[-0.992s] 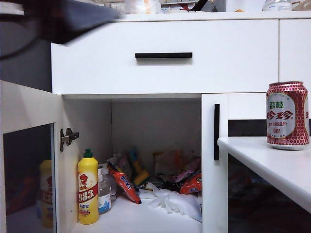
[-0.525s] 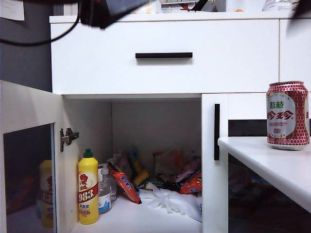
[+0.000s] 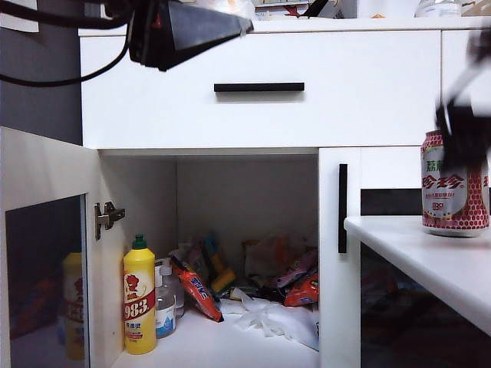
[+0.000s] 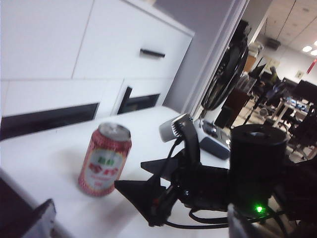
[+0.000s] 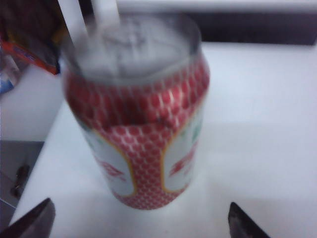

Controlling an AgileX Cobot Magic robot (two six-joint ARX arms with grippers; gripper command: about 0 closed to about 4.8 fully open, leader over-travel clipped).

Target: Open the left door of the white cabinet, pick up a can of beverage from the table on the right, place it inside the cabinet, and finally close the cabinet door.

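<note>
Your can [image 5: 141,124] stands upright on the table [image 5: 262,129], straight ahead of the right gripper [image 5: 141,220] and centred on the gap between its two fingertips [image 5: 34,218], which show on either side of the can's base, wide apart and clear of it. The jaws are fully spread and hold nothing; no contact with the can is visible. In the exterior view the right gripper [image 3: 464,126] is a dark blur in front of the can's [image 3: 454,199] upper part, so you cannot judge the remaining gap from there.

The left gripper [image 3: 196,31] hangs high, in front of the cabinet [image 3: 360,84] at the drawer's top edge, well away from the can. Its jaws are open too and hold nothing. From the left wrist camera you see the can [image 4: 105,159] on the table [image 4: 44,163] with the right gripper [image 4: 148,198] near it.

The left door [image 3: 42,253] stands swung open.

Against a second ago: the right gripper was out of the exterior view and has now come down to the can; the left gripper has shifted right along the top. The can has not moved.
</note>
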